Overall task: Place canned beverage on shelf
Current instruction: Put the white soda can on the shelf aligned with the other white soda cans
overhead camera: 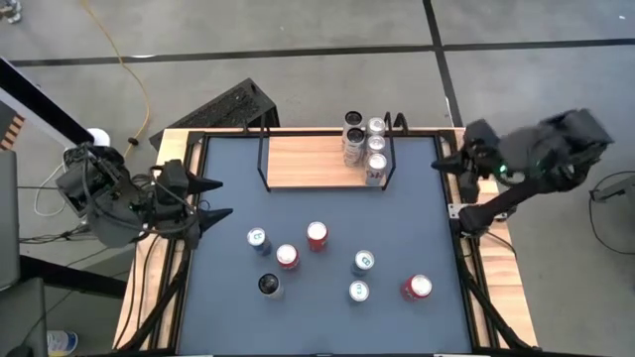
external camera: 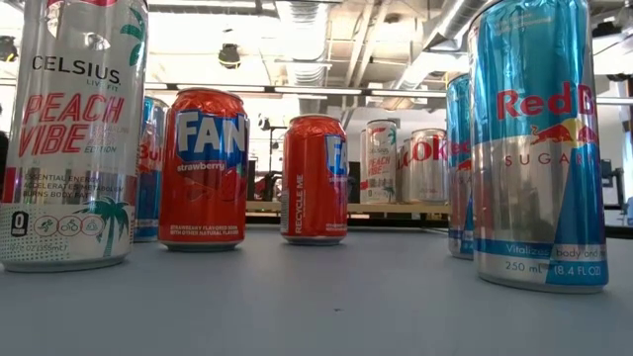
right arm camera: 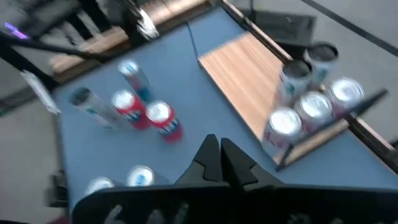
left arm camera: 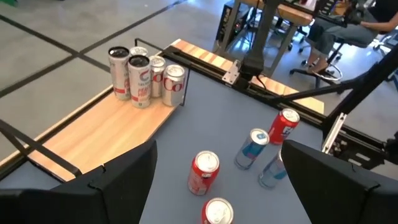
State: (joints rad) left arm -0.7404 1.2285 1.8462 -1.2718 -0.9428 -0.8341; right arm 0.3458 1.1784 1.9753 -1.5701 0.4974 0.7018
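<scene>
Shelf (overhead camera: 308, 162): five cans (overhead camera: 363, 147) right end; left tool (overhead camera: 216, 198) apart, right tool (overhead camera: 438, 165) together.

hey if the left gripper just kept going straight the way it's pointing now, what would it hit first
Probably the red can nearest it on the table, judging by the left wrist view. The left gripper is open and empty. Depth is unclear, so it might pass just above.

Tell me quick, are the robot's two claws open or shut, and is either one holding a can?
Left gripper: open, holding nothing.
Right gripper: shut, holding nothing.
</scene>
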